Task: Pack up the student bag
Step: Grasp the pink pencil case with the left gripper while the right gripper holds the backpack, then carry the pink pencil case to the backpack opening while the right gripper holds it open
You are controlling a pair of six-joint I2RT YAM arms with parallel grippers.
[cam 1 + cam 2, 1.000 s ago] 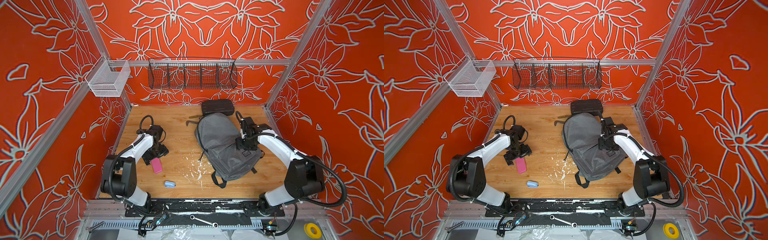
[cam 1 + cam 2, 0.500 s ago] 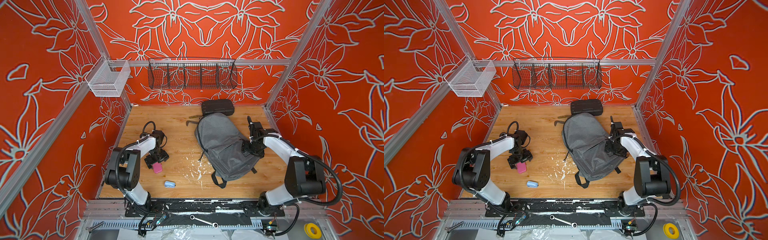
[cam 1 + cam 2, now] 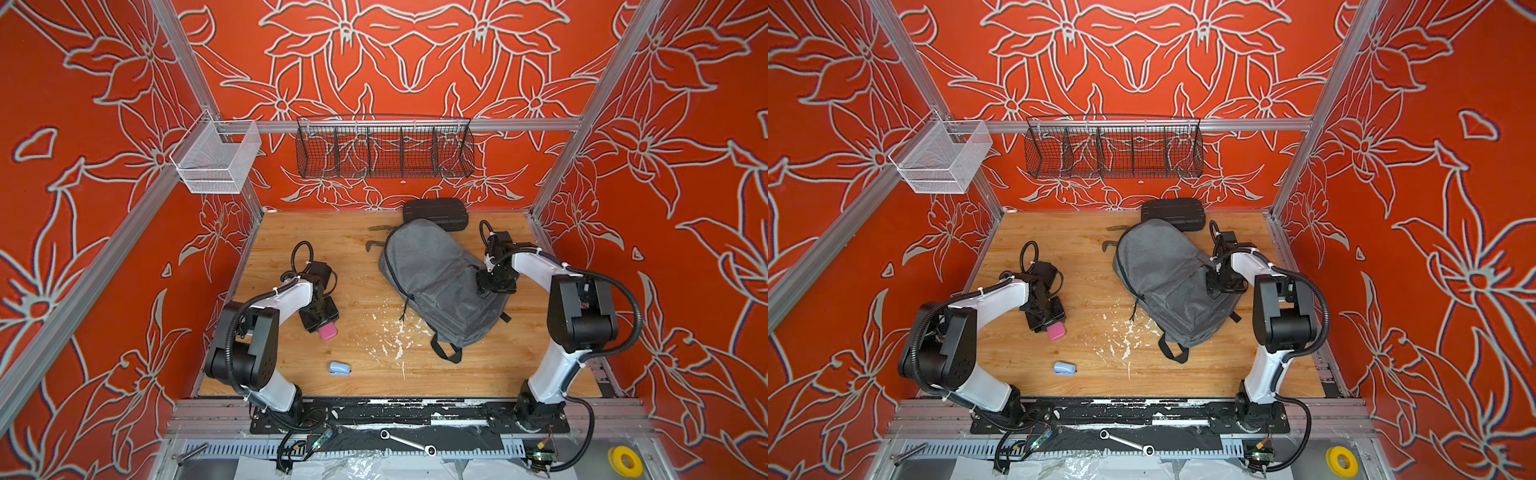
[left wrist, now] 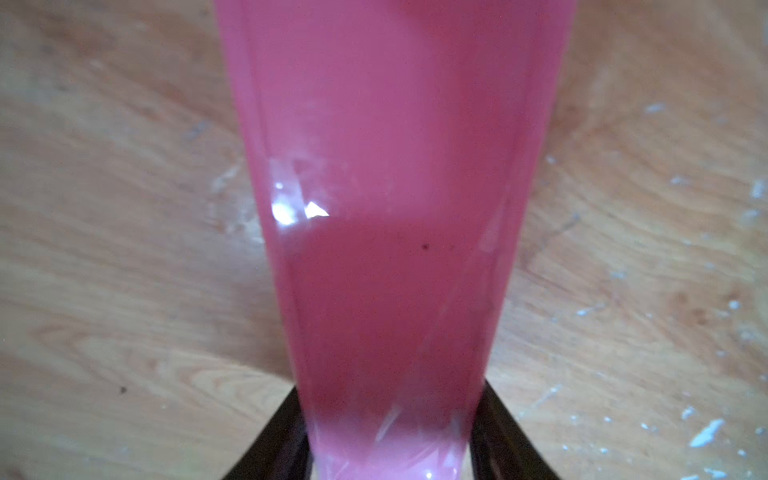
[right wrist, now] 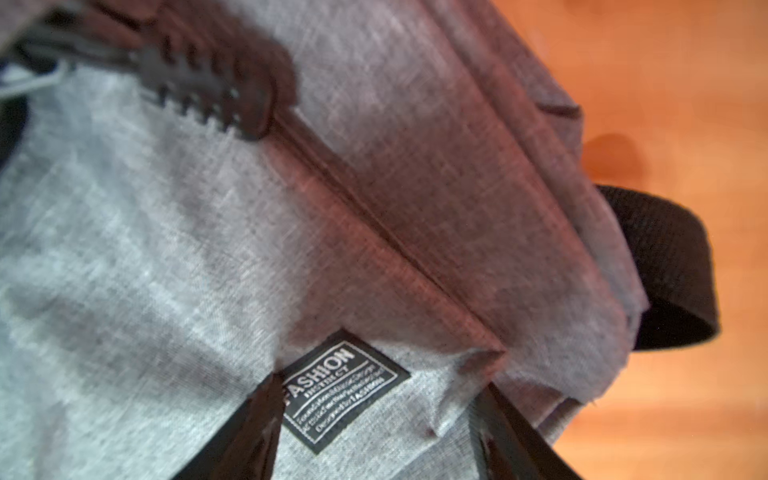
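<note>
- wooden table (image 3: pixel 361 257) between orange flowered walls; the student bag (image 3: pixel 432 274) lies flat at its back right.
- left hand (image 3: pixel 321 321) has dropped, wide open a second ago, onto the pink case (image 3: pixel 328 332); fingers now press both its sides, so a lift looks near.
- right hand (image 3: pixel 491 286), fingers apart, has slid toward the bag's edge by the logo patch (image 5: pixel 343 390).

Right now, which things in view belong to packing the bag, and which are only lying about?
For the job: backpack; pink case between the fingers of the left pincer; probably also small blue item and black case.
Lying about: wrench; yellow tape roll; black wire basket; white wire basket.
</note>
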